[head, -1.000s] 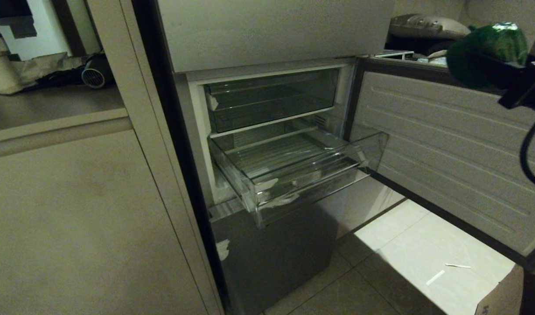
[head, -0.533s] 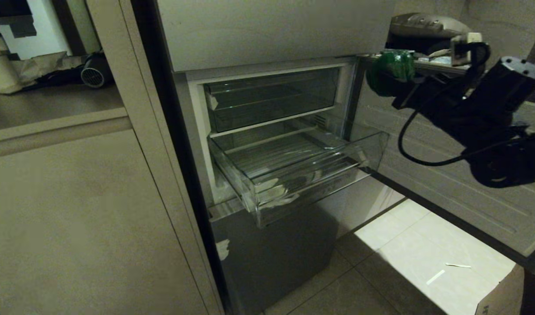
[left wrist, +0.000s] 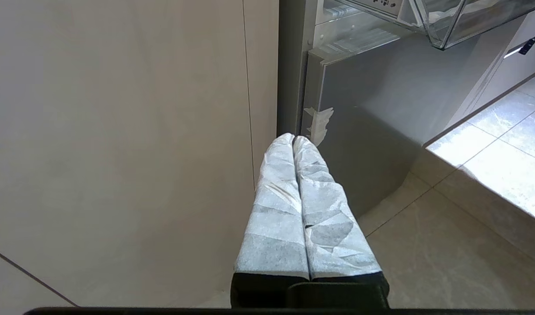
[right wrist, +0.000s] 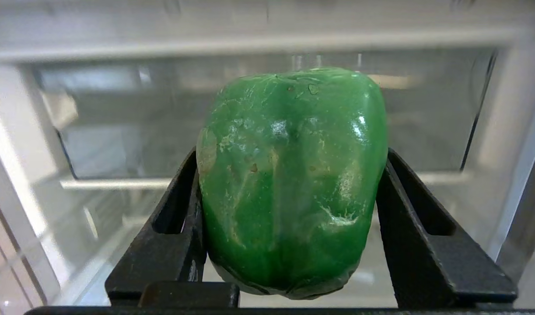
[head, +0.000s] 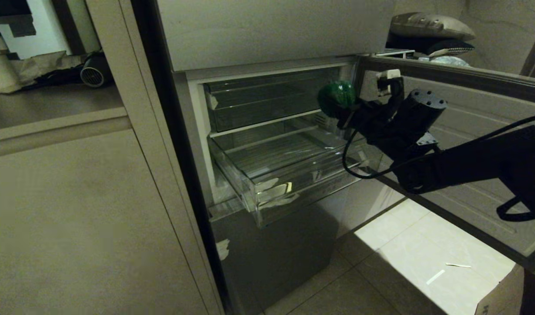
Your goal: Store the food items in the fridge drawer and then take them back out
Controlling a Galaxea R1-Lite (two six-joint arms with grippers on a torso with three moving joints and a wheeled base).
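Observation:
My right gripper [head: 342, 109] is shut on a glossy green pepper [head: 336, 97], one of the food items, and holds it in the air above the right rear part of the fridge drawer [head: 302, 186]. In the right wrist view the green pepper [right wrist: 289, 183] sits squeezed between both black fingers [right wrist: 180, 223]. The clear drawer stands pulled out and holds nothing, with whitish tape scraps on its front. The tan-brown food item is out of view. My left gripper [left wrist: 293, 141] hangs parked low beside the fridge's lower door, its white-wrapped fingers pressed together.
The open fridge door [head: 459, 144] stands at the right, close behind my right arm. A smaller clear bin [head: 267, 98] sits above the drawer. A beige cabinet [head: 75, 210] fills the left. Tiled floor [head: 424, 262] lies below.
My right arm has swung from the far right edge leftward and down, carrying the green pepper past the open door to a spot above the drawer. The left arm has stayed still.

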